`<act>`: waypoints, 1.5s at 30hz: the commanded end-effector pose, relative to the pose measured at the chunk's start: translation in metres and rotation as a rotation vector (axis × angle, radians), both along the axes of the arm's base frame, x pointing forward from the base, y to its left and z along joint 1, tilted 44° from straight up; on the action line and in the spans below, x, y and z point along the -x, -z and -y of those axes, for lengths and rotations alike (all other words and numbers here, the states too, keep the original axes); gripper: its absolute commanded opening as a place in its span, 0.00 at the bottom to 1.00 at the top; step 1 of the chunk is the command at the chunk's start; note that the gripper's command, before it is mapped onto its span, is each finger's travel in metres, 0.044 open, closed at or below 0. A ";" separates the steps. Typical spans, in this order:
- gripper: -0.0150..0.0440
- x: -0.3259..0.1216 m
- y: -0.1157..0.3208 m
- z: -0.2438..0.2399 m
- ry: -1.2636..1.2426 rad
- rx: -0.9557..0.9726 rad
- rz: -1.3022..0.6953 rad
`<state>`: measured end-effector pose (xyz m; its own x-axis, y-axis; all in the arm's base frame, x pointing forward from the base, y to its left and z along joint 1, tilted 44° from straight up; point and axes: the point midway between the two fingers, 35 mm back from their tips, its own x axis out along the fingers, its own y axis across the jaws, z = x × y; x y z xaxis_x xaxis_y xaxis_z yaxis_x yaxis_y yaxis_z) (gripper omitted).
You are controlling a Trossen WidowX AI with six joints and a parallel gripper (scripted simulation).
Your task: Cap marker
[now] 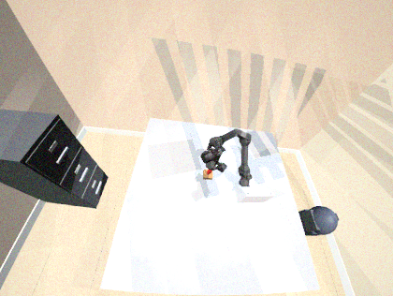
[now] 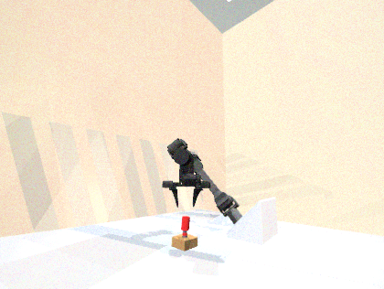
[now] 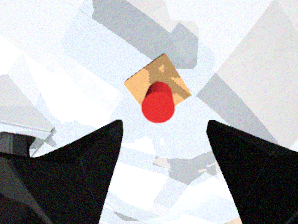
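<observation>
Left to right, exterior view: wooden block first, a small square orange-tan holder (image 1: pixel 207 175) (image 2: pixel 184 242) (image 3: pixel 137 81), flat on the white table (image 1: pixel 187 244) (image 2: pixel 114 270). Marker (image 2: pixel 185 234) is upright in it, mostly covered; only a short dark and red bit shows under the cap. Red cylindrical cap (image 1: pixel 210 171) (image 2: pixel 185 223) (image 3: pixel 158 107) sits on the marker, above the block, looks roughly straight. Black parallel-jaw gripper (image 2: pixel 186 207) (image 3: pixel 165 125) hangs above it, fingers apart, nothing between them, tips clear of the cap top. Black jointed arm (image 2: pixel 211 183) (image 1: pixel 244 159) runs down to the right, to the white wedge-shaped block (image 2: pixel 266 221) (image 1: pixel 256 198). Status: cap placed, grip off. Pressing probably done too, but can't confirm the click; a sliver of marker shows under the cap and the seam is too small to read. Left: retract well away without knocking the cap. If it's not fully seated, I'd want one more straight push from above first.
</observation>
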<state>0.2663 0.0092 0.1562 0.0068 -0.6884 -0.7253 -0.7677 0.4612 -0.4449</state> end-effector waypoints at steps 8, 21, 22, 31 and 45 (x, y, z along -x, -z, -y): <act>0.25 0.004 0.005 0.004 0.690 -0.007 0.653; 0.25 0.004 0.005 0.004 0.690 -0.007 0.653; 0.25 0.004 0.005 0.004 0.690 -0.007 0.653; 0.25 0.004 0.008 0.007 0.690 -0.007 0.653; 0.25 0.004 0.023 0.021 0.689 -0.007 0.654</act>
